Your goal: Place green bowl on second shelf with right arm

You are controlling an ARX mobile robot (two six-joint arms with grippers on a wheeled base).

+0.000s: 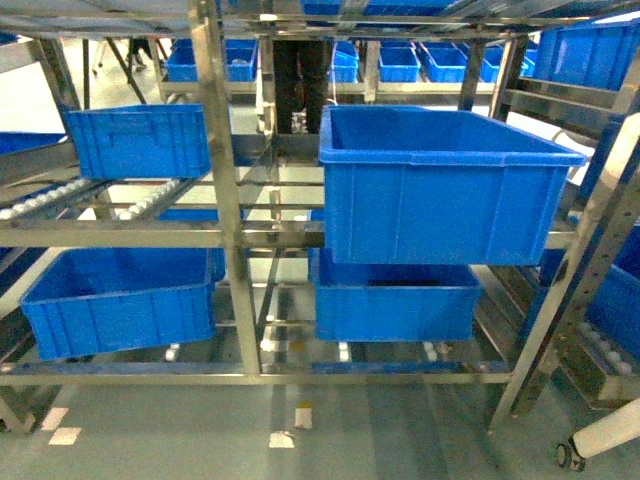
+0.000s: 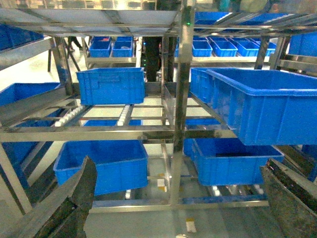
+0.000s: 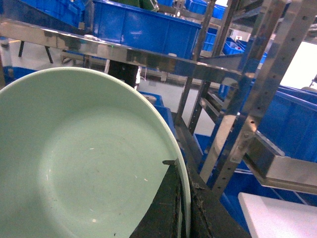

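Blue bins fill the metal rack (image 1: 232,235) in the head view. Going from left to right, one small blue bin (image 1: 137,140) sits on the roller shelf (image 1: 150,200), and a low blue bin (image 1: 118,298) sits on the level under it. A shiny steel post (image 1: 222,150) stands between the two halves. To the right of it is a big blue bin (image 1: 440,185), and another blue bin (image 1: 395,298) rests below that one.

Part of the right arm shows at the lower right edge of the head view.

In the left wrist view, the left gripper (image 2: 178,198) is spread wide. One dark finger (image 2: 74,203) is at the far left and the other is at the far right. Nothing is between them, and the rack stands well ahead of them.

In the right wrist view, the right gripper (image 3: 183,208) pinches the rim of the green bowl (image 3: 74,163). The rim sits between its two dark fingers (image 3: 161,208). Most of the bowl spreads out to the left of the jaws, and its inside faces the camera. A steel rail (image 3: 124,52) runs above the bowl, and a post with holes (image 3: 257,94) stands to the right of the jaws.
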